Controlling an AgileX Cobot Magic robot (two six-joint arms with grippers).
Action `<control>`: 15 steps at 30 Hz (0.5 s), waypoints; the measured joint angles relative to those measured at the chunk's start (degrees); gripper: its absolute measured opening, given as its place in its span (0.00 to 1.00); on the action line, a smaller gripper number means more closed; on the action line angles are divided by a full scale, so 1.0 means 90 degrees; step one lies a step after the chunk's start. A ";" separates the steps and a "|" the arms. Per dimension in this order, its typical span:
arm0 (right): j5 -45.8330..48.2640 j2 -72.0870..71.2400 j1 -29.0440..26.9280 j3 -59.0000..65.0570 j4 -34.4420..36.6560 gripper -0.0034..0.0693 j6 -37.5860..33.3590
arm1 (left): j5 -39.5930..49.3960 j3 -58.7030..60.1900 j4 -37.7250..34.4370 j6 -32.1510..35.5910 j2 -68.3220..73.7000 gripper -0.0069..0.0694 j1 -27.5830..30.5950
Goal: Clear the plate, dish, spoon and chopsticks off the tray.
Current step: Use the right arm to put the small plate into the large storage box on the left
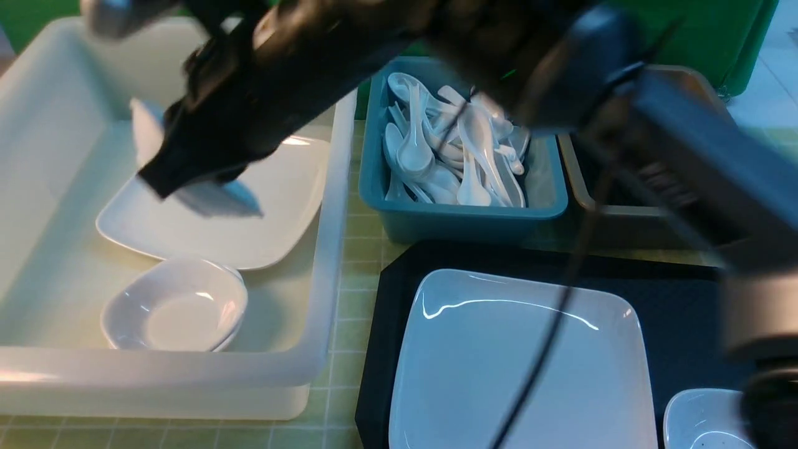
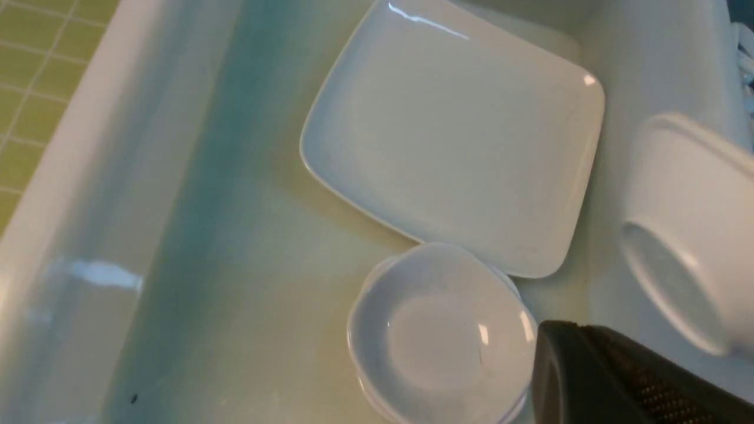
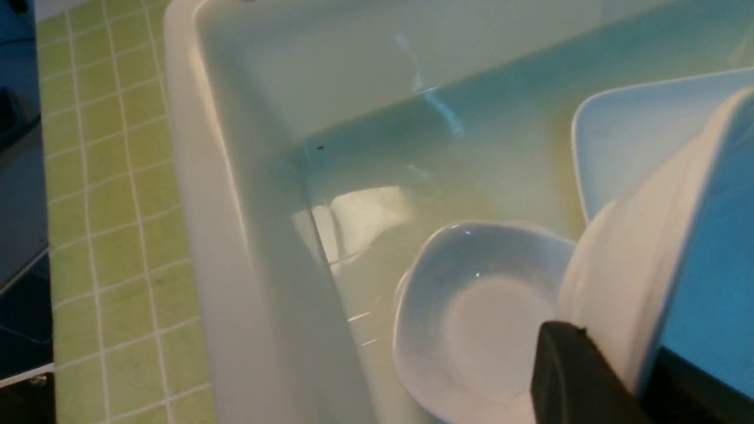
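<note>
Green-tiled tabletop (image 1: 358, 268), green panel (image 1: 729, 37) behind. At nine o'clock a translucent white tub (image 1: 330, 187) holds a glossy platter (image 1: 212, 224) and stacked bowls (image 1: 174, 305); the left gripper (image 2: 554, 353) is pressed together, the right gripper (image 1: 177, 168) clamped on the dish (image 1: 146, 128), tipped on edge above the platter. At five o'clock the glossy plate (image 1: 517, 362) lies flat on the black tray (image 1: 686, 299), long axis apparently six-to-twelve.
</note>
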 joint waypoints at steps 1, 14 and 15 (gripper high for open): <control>0.0007 0.0234 0.0057 -0.0131 -0.0050 0.08 0.0000 | 0.0015 0.0074 -0.0029 0.0000 -0.0024 0.08 0.0003; -0.0285 0.1318 0.0502 -0.0297 -0.0857 0.28 -0.0008 | 0.0070 0.0386 -0.0348 0.0178 -0.0313 0.08 0.0003; -0.0315 0.1310 0.0529 -0.0307 -0.0856 0.33 -0.0008 | 0.0070 0.0386 -0.0348 0.0185 -0.0339 0.08 0.0003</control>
